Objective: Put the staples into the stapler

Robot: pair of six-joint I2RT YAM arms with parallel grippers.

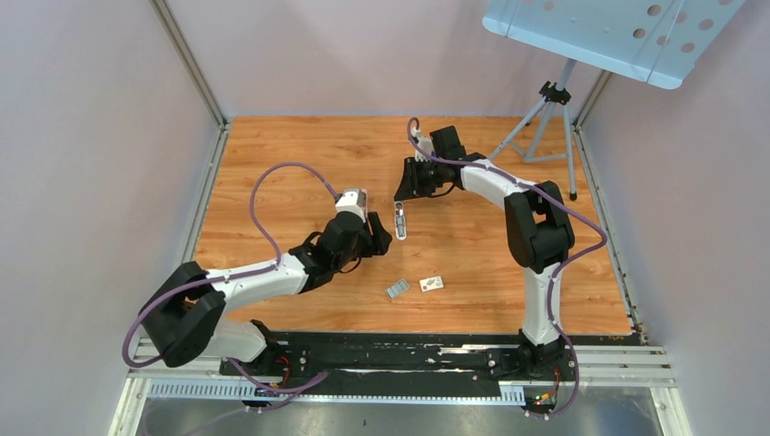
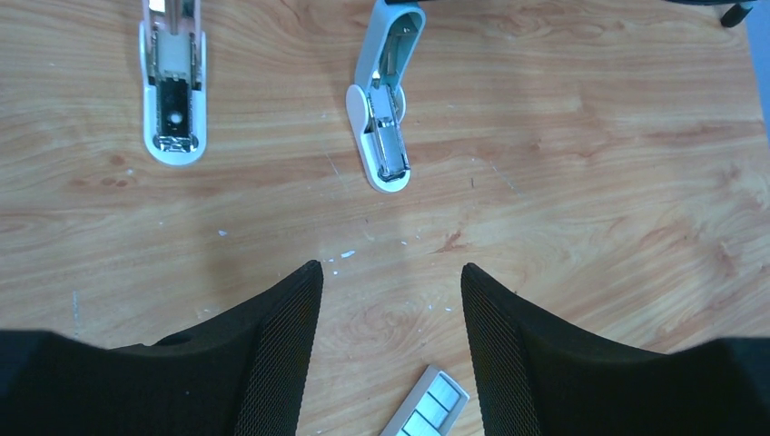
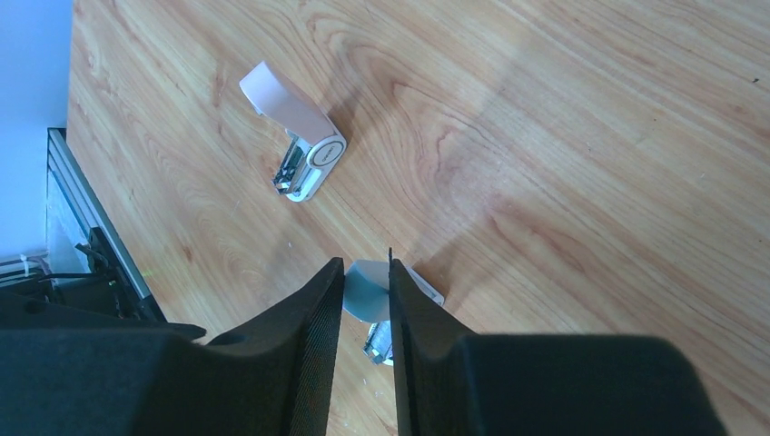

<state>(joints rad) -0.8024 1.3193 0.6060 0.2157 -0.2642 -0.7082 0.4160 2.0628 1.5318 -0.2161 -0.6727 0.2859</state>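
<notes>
Wood-grain table (image 1: 272,163) looked slick. The blue stapler (image 2: 383,118) lay open on it and could have skidded or snapped closed if the right gripper (image 3: 363,265), clenched narrowly on its raised lid, had lost hold. The left gripper (image 2: 390,268) hung released above bare wood. The staples (image 2: 427,409) lay in the open channel of the blue stapler. So thin a strip seemed easy to disturb, and a stray finger might have shoved it aside or snapped it. A pink stapler (image 2: 172,91) beside the blue one invited a mix-up.
</notes>
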